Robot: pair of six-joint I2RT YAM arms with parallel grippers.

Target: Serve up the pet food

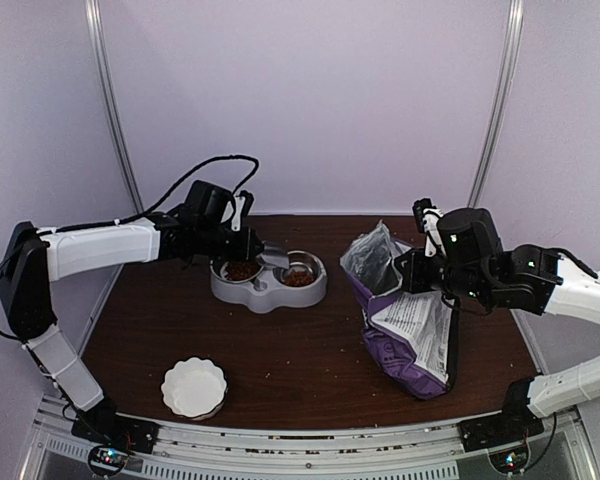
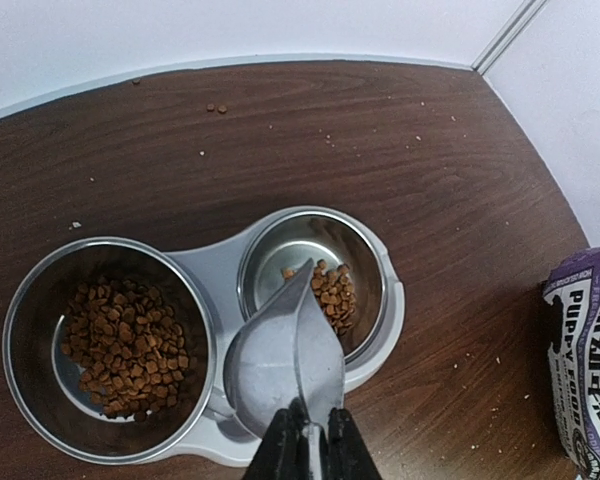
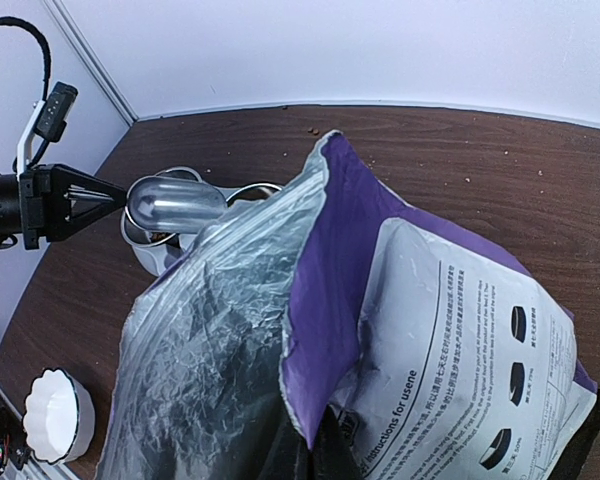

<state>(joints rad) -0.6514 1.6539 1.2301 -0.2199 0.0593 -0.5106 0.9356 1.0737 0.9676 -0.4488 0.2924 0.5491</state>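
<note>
pet food (image 2: pixel 125 345) in the double feeder (image 2: pixel 216 285) (scoop (image 2: pixel 285 362) just above)

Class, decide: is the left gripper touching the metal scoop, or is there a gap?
Touching. In the left wrist view, the left gripper has its black fingers pressed against both sides of the handle of the metal scoop.

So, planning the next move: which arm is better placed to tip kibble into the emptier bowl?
Left. The left gripper holds the scoop tipped over that bowl. The right gripper is shut on the bag, away from it.
</note>
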